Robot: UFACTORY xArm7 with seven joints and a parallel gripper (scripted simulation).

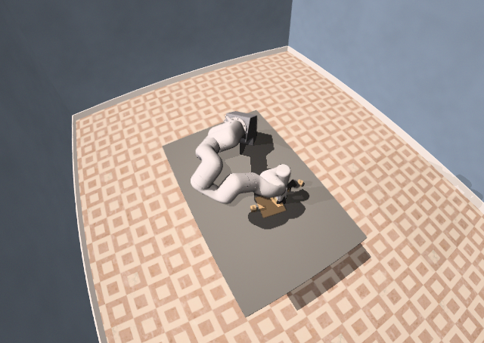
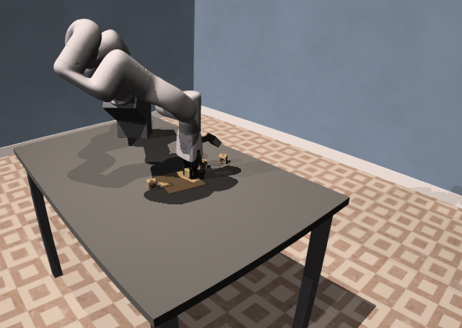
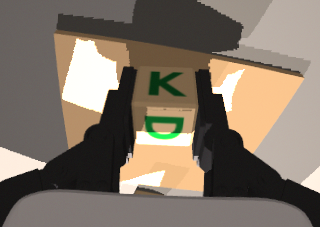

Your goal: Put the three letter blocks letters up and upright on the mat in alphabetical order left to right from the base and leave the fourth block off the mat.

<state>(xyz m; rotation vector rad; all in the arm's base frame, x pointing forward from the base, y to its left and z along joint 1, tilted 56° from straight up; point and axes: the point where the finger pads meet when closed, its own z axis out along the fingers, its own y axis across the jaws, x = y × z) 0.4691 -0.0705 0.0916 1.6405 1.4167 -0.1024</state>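
Observation:
My gripper (image 1: 280,201) (image 2: 190,173) (image 3: 165,88) points down at the back part of the brown mat (image 1: 273,211) (image 2: 179,187) (image 3: 270,92), shut on a wooden block (image 2: 187,173) (image 3: 190,99). Its palm-side face shows a green D, its camera-side face a green K. Whether it touches the mat is unclear. One block (image 1: 253,208) (image 2: 151,184) lies by the mat's left side in the exterior view. Another block (image 2: 203,164) is partly hidden behind the gripper. A further block (image 1: 300,183) (image 2: 222,158) lies off the mat, farther right. Their top letters are unreadable.
The grey table (image 1: 273,253) (image 2: 208,227) carries the mat and blocks. The robot's base (image 1: 249,126) (image 2: 132,121) stands at its back end. The arm covers part of the mat in the top view, and shadows fall around the mat.

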